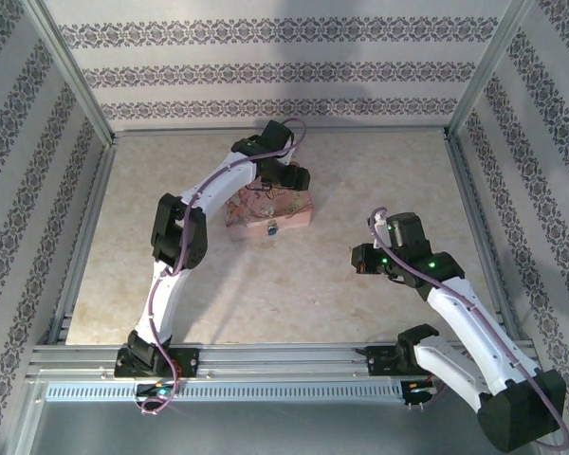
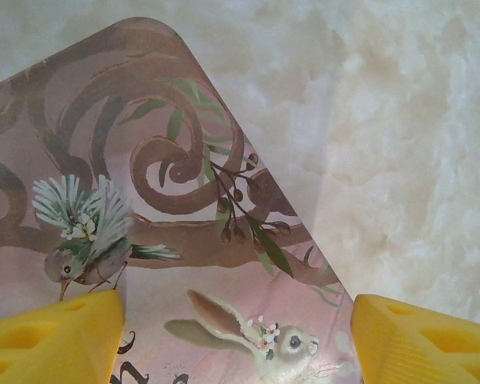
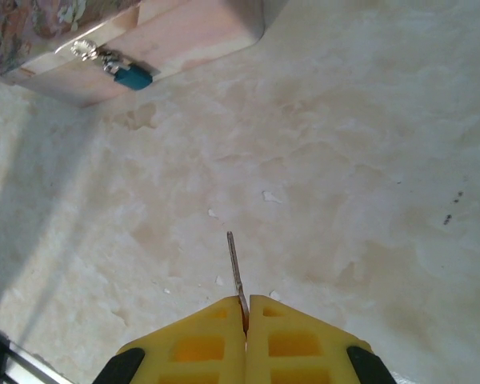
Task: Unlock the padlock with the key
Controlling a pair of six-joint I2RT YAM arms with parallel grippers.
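Padlock [image 3: 132,78] hangs from the pink tin [image 3: 184,40], upper left; right claw [image 3: 246,308] pinches the key [image 3: 234,268]; left claw [image 2: 238,340] stands spread over the tin.

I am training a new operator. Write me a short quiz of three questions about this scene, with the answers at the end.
1. True or false: the padlock hangs on the side of the pink tin.
2. Fill in: the left gripper, above the pink tin's lid, has its jaws ___.
3. Which gripper pinches the key? A) left B) right C) neither

Key: 1 true; 2 open; 3 B, the right gripper.
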